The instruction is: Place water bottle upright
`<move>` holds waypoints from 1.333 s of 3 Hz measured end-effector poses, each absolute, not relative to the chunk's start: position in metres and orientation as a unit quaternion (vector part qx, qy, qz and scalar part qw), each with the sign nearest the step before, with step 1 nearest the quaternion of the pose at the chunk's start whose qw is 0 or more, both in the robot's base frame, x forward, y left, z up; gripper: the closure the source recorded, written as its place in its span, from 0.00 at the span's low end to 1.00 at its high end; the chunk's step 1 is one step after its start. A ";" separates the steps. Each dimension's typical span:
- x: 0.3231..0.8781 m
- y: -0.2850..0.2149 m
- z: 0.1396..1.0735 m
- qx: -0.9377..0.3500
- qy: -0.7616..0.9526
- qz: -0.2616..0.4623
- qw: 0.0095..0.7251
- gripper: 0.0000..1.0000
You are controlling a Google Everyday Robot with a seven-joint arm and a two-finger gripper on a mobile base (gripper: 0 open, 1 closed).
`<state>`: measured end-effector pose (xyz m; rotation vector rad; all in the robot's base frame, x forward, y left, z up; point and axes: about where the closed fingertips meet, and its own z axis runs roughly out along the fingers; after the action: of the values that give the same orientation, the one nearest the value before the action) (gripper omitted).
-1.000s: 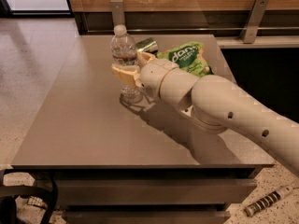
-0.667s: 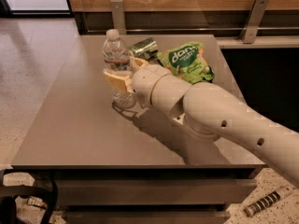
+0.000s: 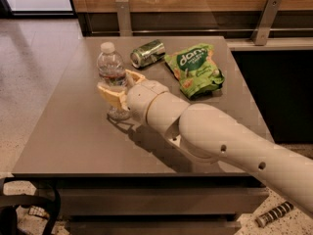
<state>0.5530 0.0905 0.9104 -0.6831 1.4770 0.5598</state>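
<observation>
Camera view: I read the gripper (image 3: 120,86) over the left-centre part of the grey-brown table (image 3: 63,131), at the end of the white arm (image 3: 220,141), which enters the frame from about 4 o'clock. The gripper's tan fingers (image 3: 111,94) sit on either side of the water bottle (image 3: 111,67) at mid-body and are clenched on it, so I log the tool as grasping the bottle. The water bottle stands upright, white cap at 12 o'clock, with its base at the table surface just below the fingers; I cannot tell whether the base bears fully on the table. From the bottle, a green metal can (image 3: 147,53) lies on its side at roughly 1 o'clock, near but apart from it. A green snack bag (image 3: 194,68) lies flat at about 3 o'clock, just beside the can. A ribbed cylindrical object (image 3: 274,213) lies on the floor at 5 o'clock, well apart from the table.
</observation>
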 end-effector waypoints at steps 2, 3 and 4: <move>0.545 0.094 0.898 -0.299 0.652 0.242 0.653 0.88; 0.545 0.094 0.899 -0.299 0.652 0.242 0.653 0.56; 0.545 0.094 0.900 -0.299 0.652 0.242 0.653 0.33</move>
<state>0.5455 0.0938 0.8995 -0.6786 1.4797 0.5499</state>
